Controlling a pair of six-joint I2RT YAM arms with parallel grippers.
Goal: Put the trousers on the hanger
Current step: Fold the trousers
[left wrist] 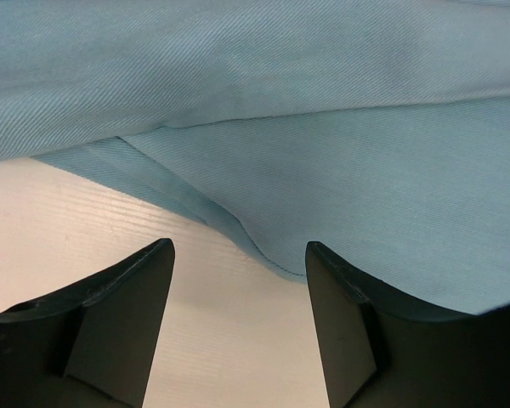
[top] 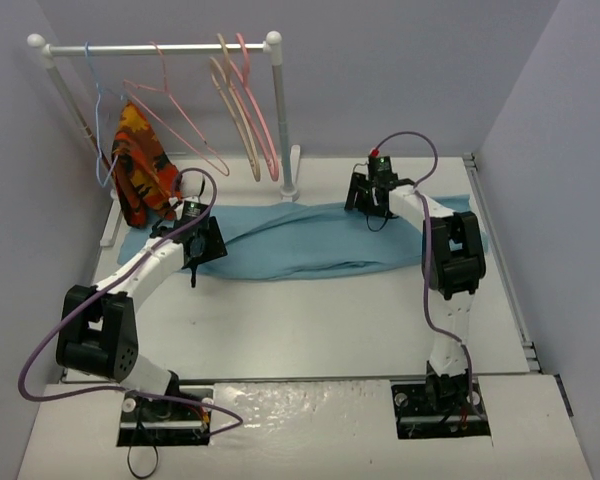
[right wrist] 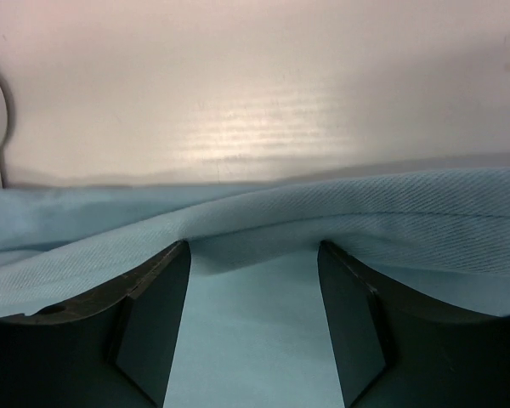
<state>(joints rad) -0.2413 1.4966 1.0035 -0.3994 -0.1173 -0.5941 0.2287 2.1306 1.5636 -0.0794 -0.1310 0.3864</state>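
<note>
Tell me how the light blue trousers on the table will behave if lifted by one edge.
Probably floppy: the trousers lie in soft folds and wrinkles, so they would likely sag from wherever they are held. They look thin and fairly light, judging by the slim edge in the left wrist view. The matte twill weave suggests little slipperiness.

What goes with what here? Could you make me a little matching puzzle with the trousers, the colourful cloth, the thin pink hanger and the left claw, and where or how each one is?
Things:
1. trousers
2. patterned cloth
3. salmon-pink wire hanger
4. left gripper

Places and states:
A. hangs bare on the rail
B. lies spread across the table
C. hangs under the rail's left end
D. jaws apart at a fabric edge

Pairs: 1-B, 2-C, 3-A, 4-D.
</note>
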